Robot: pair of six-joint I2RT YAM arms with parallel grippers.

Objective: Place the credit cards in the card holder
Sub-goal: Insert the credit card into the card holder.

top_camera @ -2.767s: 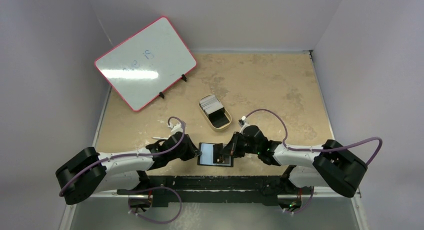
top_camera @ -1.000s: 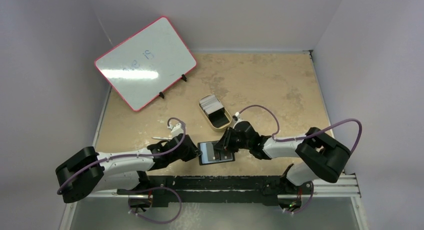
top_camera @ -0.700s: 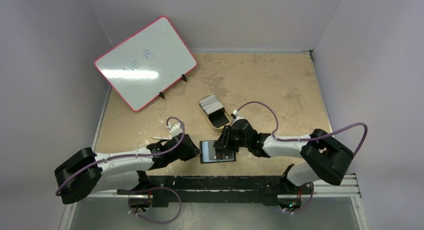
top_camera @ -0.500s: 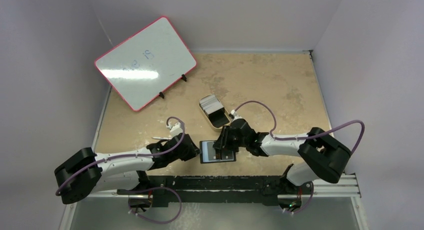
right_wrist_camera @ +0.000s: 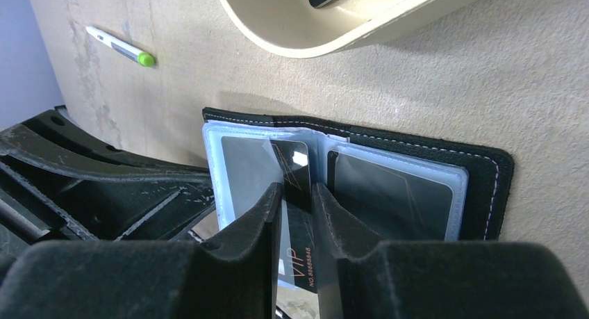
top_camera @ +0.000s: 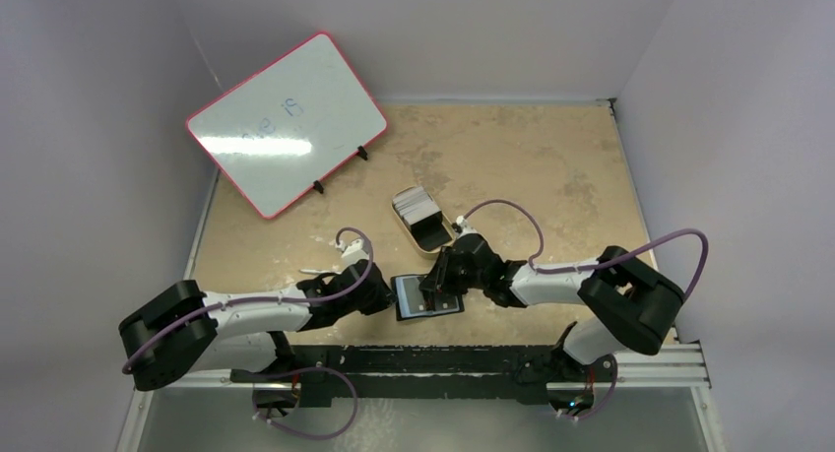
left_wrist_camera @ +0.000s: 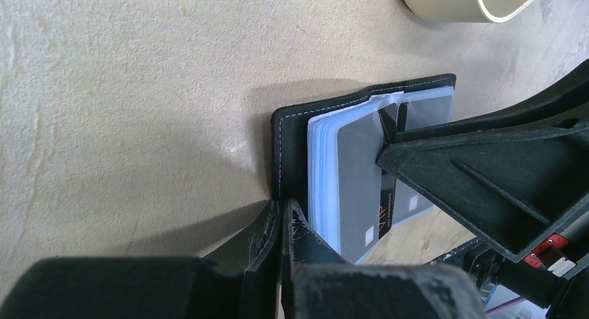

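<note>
Here, you are early in the task. A small black folding card holder [top_camera: 440,307] lies open on the speckled tan surface [top_camera: 532,166], just in front of the arm bases, its clear bluish sleeves facing up. The left gripper [left_wrist_camera: 283,215] has its jaws pressed together on the near edge of the card holder's cover, pinning it. The right gripper [right_wrist_camera: 297,194] has its jaws part open around one dark credit card marked VIP [right_wrist_camera: 295,165], whose top edge is partly inside a sleeve on the left page. That card looks only part-way seated.

The remaining whitish-grey credit cards [top_camera: 414,204] sit stacked at the far end of a tan oval tin [top_camera: 433,243], just behind the card holder, so most of the work is left.

Compared with nearly three seconds ago, the right gripper has shifted from the right page towards the left page, the right arm has swung inward, and the card holder is turned slightly. The stack in the tin looks unchanged.
</note>
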